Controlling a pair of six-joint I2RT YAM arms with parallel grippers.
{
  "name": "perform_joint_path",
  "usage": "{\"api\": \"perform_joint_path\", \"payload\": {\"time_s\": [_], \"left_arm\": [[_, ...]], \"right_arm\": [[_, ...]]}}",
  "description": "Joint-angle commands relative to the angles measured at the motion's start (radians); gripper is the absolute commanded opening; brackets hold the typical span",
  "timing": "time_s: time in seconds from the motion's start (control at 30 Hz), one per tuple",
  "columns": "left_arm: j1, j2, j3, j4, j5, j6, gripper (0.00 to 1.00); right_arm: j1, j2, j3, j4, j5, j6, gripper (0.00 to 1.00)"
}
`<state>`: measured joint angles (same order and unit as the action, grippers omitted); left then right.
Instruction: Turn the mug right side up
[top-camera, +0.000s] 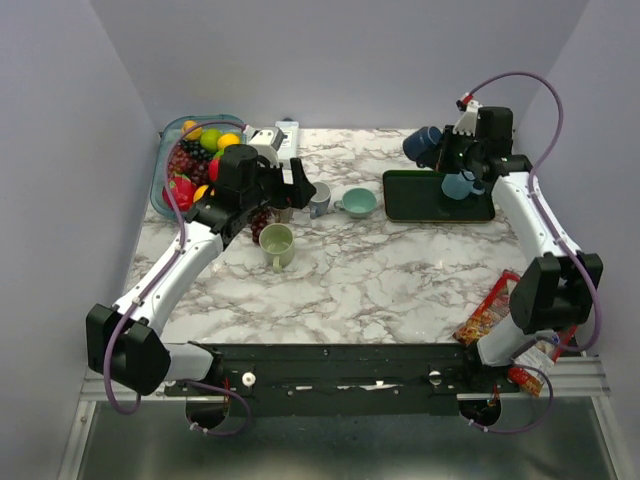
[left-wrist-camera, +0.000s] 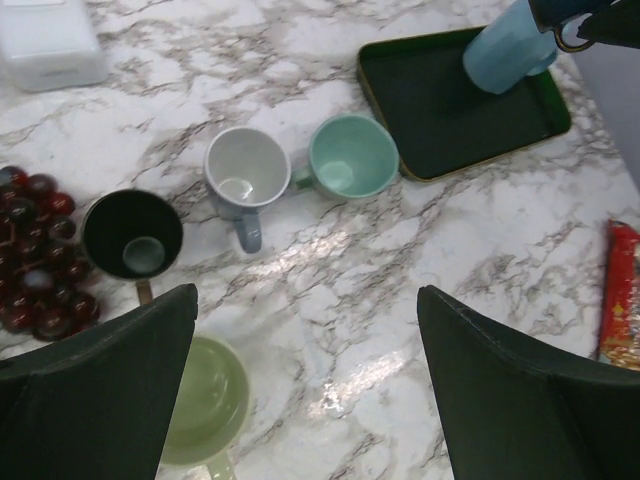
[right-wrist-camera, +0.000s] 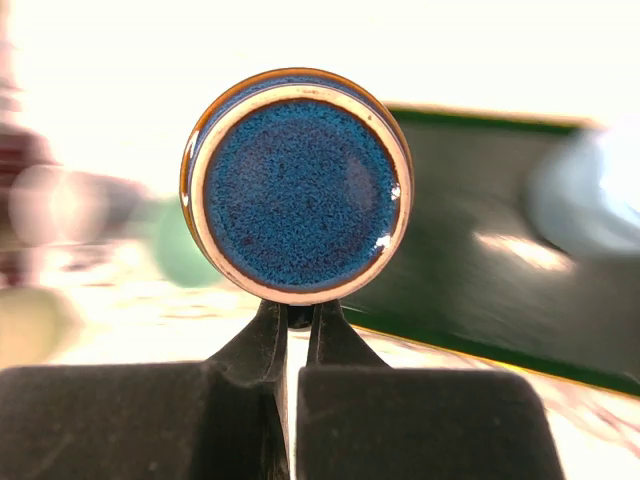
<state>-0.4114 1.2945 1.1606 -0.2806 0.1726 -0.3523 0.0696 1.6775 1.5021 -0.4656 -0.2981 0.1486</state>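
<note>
R fingers (right-wrist-camera: 280, 345) sit closest to the wrist cam, pinched shut at the lower edge of the mug (right-wrist-camera: 297, 185); the exact part gripped is hidden. Mug is dk blue, up off the counter (top-camera: 400, 270), on its side w/ one round glazed end facing the cam; can't tell if that's base or mouth. From the top cam it hangs over the far-left corner of the tray (top-camera: 420, 200). Tray is dk green, w/ a pale mug (top-camera: 460, 186) tilted on its right half, under the same arm.

Left of tray on the counter: teal mug (left-wrist-camera: 350, 155) just beside it, mouth up, then grey mug (left-wrist-camera: 246, 168) right up against the teal one, also mouth up. Further left and nearer the arm bases: black mug (left-wrist-camera: 132, 235) by the grapes (left-wrist-camera: 35, 250), and green mug (left-wrist-camera: 205, 400), both mouth up. L fingers (left-wrist-camera: 100, 395) are spread wide above these, holding nothing.

Snack pack (top-camera: 487, 310) lies on the near side of tray, well apart. Fruit bowl (top-camera: 158, 170) and white box (left-wrist-camera: 50, 45) are far left of tray.
</note>
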Motion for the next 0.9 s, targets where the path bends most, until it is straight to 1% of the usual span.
{"api": "perform_joint_path", "payload": {"time_s": [0.0,0.03,0.07,0.1,0.13,0.17,0.2,0.23,0.27,0.3,0.37,0.4,0.57,0.6,0.67,0.77,0.87], "left_arm": [[0.000,0.034,0.057,0.159,0.201,-0.072,0.99],[-0.003,0.054,0.063,0.213,0.217,-0.089,0.99],[-0.009,0.066,0.089,0.230,0.223,-0.102,0.99],[-0.027,0.081,0.111,0.239,0.225,-0.109,0.99],[-0.039,0.112,0.134,0.253,0.237,-0.120,0.99],[-0.050,0.127,0.174,0.259,0.248,-0.122,0.99],[-0.064,0.141,0.194,0.264,0.249,-0.123,0.99],[-0.091,0.164,0.212,0.276,0.261,-0.132,0.99],[-0.102,0.176,0.235,0.303,0.274,-0.145,0.99],[-0.115,0.187,0.246,0.323,0.286,-0.160,0.99],[-0.130,0.222,0.280,0.391,0.320,-0.216,0.99],[-0.132,0.236,0.298,0.406,0.329,-0.235,0.99],[-0.138,0.321,0.430,0.497,0.355,-0.321,0.99],[-0.139,0.331,0.445,0.509,0.361,-0.382,0.99],[-0.139,0.368,0.494,0.537,0.378,-0.439,0.99],[-0.142,0.393,0.527,0.567,0.398,-0.517,0.95],[-0.144,0.405,0.522,0.623,0.406,-0.579,0.86]], "right_arm": [[-0.001,-0.157,-0.084,0.247,-0.320,0.205,0.01],[-0.001,-0.180,-0.103,0.293,-0.398,0.244,0.01],[0.001,-0.220,-0.120,0.392,-0.435,0.282,0.01],[0.009,-0.237,-0.149,0.436,-0.458,0.351,0.01],[0.013,-0.254,-0.160,0.473,-0.488,0.380,0.01],[0.013,-0.269,-0.172,0.561,-0.502,0.416,0.01],[0.019,-0.289,-0.189,0.603,-0.518,0.489,0.01],[0.019,-0.300,-0.201,0.651,-0.542,0.526,0.01],[0.022,-0.308,-0.210,0.744,-0.555,0.564,0.01],[0.025,-0.315,-0.217,0.784,-0.567,0.635,0.01],[0.029,-0.317,-0.220,0.873,-0.598,0.690,0.01],[0.029,-0.317,-0.218,0.895,-0.605,0.728,0.01],[0.032,-0.326,-0.191,0.964,-0.631,0.778,0.01],[0.032,-0.325,-0.186,0.972,-0.635,0.793,0.01],[0.033,-0.315,-0.181,1.008,-0.641,0.815,0.01],[0.033,-0.312,-0.172,1.013,-0.636,0.827,0.01],[0.032,-0.315,-0.158,0.981,-0.630,0.804,0.01]]}}
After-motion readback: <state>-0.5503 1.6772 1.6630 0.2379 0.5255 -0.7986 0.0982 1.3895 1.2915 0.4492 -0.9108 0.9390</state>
